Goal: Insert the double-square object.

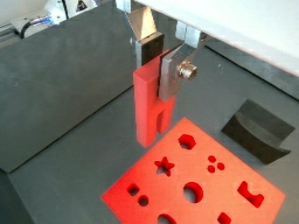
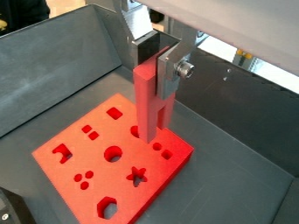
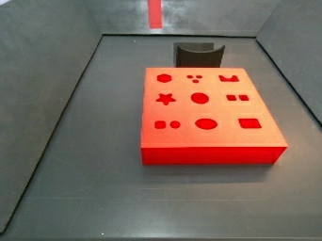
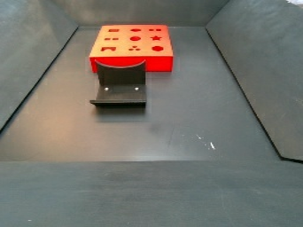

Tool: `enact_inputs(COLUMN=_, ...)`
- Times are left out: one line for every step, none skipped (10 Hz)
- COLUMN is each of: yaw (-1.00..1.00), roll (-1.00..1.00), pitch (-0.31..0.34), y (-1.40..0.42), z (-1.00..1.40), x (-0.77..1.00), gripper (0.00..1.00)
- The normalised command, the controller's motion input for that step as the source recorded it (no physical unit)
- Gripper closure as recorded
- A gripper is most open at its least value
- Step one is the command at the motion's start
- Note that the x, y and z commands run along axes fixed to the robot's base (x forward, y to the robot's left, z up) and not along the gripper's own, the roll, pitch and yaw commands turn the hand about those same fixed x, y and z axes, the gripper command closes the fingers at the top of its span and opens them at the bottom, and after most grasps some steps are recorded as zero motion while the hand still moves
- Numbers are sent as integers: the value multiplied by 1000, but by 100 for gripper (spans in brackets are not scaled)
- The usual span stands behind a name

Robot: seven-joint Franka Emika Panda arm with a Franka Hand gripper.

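Observation:
My gripper (image 1: 156, 74) is shut on the double-square object (image 1: 149, 114), a long red-pink peg. It hangs upright from the fingers, with a groove along its lower half. Both show in both wrist views; in a wrist view the gripper (image 2: 158, 70) holds the peg (image 2: 149, 109) above the floor near one edge of the red block (image 2: 131, 133). In a side view only the peg's lower end (image 3: 156, 11) shows, high up behind the block (image 3: 208, 155). The gripper itself is out of view in both side views.
The flat red block (image 1: 193, 171) with shaped holes lies on the dark floor (image 4: 178, 133). A small dark grey curved holder (image 1: 260, 129) stands next to the block, as both side views show (image 3: 195, 50) (image 4: 120, 89). Grey walls (image 3: 56, 113) enclose the floor.

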Motion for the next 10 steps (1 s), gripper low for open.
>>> enact_inputs(yaw=-3, roll=4, pitch=0, y=0, z=0, x=0, gripper=100)
enact_inputs(yaw=-531, roll=29, pitch=0, y=0, z=-14, x=149, gripper=100)
enact_inputs(yaw=-694, roll=49, pitch=0, y=0, z=-126, x=306, gripper=100)
enact_inputs(yaw=-771, roll=47, pitch=0, y=23, z=-160, x=314, gripper=100)
enact_inputs(yaw=-817, roll=50, pitch=-3, y=43, z=-180, x=289, gripper=100)
enact_inputs(yaw=-817, roll=56, pitch=-6, y=49, z=-194, x=294, gripper=100)
enact_inputs(yaw=-837, roll=53, pitch=-11, y=51, z=-186, x=274, gripper=100)
enact_inputs(yaw=-854, roll=47, pitch=-93, y=26, z=-83, x=243, gripper=100)
enact_inputs(yaw=-880, roll=66, pitch=-77, y=20, z=-91, x=217, gripper=100)
enact_inputs(yaw=-909, roll=73, pitch=-57, y=34, z=-77, x=180, gripper=100)
